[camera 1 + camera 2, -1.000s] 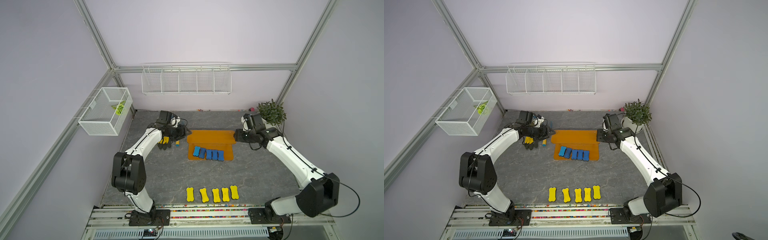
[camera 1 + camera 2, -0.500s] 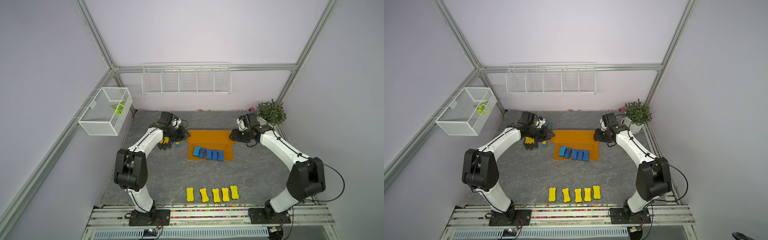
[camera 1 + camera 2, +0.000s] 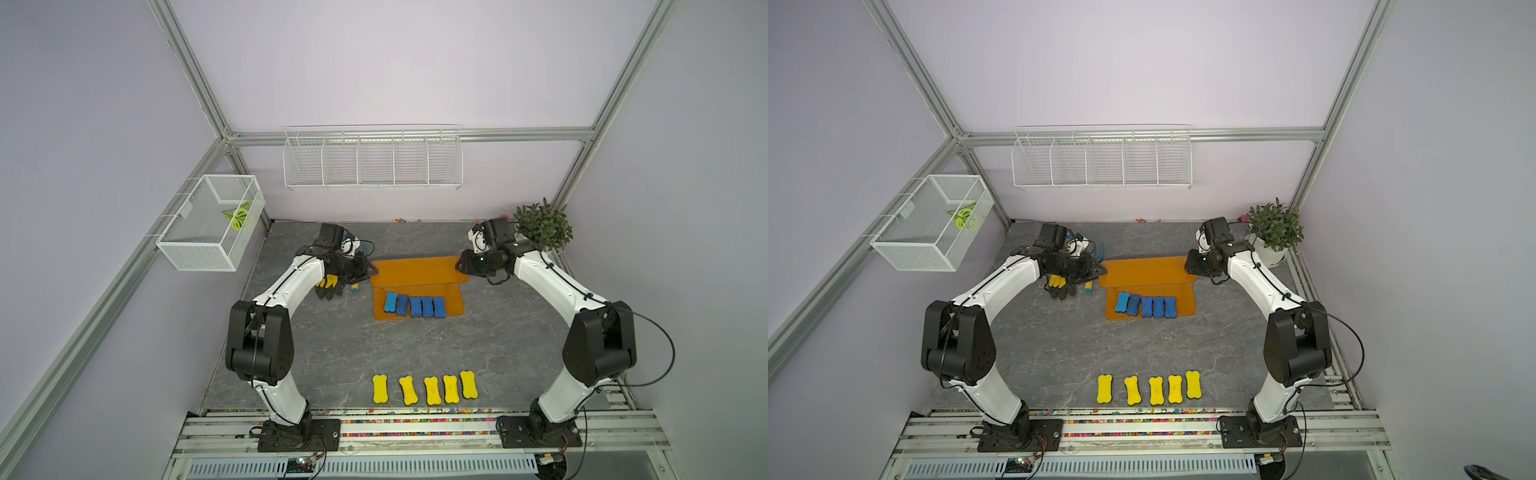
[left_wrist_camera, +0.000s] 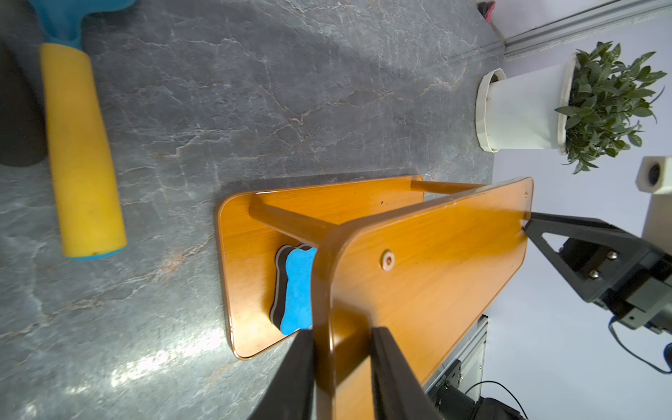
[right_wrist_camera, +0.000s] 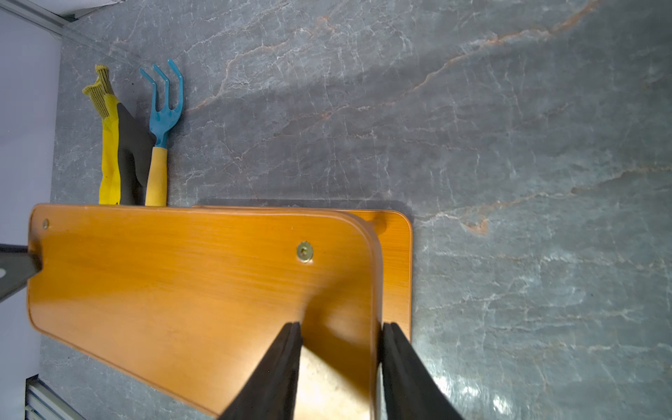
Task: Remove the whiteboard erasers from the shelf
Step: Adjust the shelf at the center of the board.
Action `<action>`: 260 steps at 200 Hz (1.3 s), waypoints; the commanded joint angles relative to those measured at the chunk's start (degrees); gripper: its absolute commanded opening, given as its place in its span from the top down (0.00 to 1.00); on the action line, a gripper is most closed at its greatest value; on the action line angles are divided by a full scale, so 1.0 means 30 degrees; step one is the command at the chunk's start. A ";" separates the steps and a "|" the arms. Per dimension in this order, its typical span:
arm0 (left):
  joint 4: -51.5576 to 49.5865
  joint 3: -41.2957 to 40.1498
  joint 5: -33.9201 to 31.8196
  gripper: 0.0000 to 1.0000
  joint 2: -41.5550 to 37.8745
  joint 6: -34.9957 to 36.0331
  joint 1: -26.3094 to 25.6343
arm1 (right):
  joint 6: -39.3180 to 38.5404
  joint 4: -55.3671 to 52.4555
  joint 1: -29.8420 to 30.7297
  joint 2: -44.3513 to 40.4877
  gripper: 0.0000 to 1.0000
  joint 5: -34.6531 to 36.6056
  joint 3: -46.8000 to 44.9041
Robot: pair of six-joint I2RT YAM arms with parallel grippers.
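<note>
left gripper (image 3: pixel 373 271): is clamped on shelf (image 3: pixel 415 270) end, centre-left | right gripper (image 3: pixel 459 266): is set astride other end, grip cannot be told | blue erasers (image 3: pixel 414 306): are seen on lower tier

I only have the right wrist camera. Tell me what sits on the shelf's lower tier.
Observer: Five blue erasers sit side by side on the lower tier of the shelf. The upper tier is bare.
Operator: Report where the yellow ones are.
Observer: Five yellow erasers lie in a row on the table, off the shelf, near the front edge by the arm bases.
Operator: Describe the gripper at the far end of the top board.
Observer: That is the left gripper. Its fingers sit on either side of the upper board's end, closed against it.
</note>
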 commanded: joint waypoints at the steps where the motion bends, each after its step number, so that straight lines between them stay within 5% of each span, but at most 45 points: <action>1: 0.0125 -0.0312 0.0460 0.71 -0.1106 0.0353 -0.0216 | -0.0504 0.0269 0.0630 0.0682 0.58 -0.1468 0.1429; 117: 0.0264 -0.2301 -0.1830 0.69 -0.2978 0.0382 -0.0186 | -0.0931 -0.1025 0.1603 0.4743 0.58 -0.2083 0.6630; 187: -0.0021 -0.2130 -0.2066 0.61 -0.2873 0.0453 0.0045 | -0.1109 -0.1922 0.0501 0.3738 0.51 -0.2290 0.7212; 218: -0.0059 -0.2189 -0.2186 0.61 -0.3095 0.0319 0.0340 | -0.1326 -0.1879 -0.0236 0.1929 0.51 -0.1947 0.6026; 260: -0.0055 -0.2291 -0.1683 0.60 -0.3612 0.0236 0.0400 | -0.0231 0.1555 -0.0319 -0.1777 0.53 -0.2267 -0.0002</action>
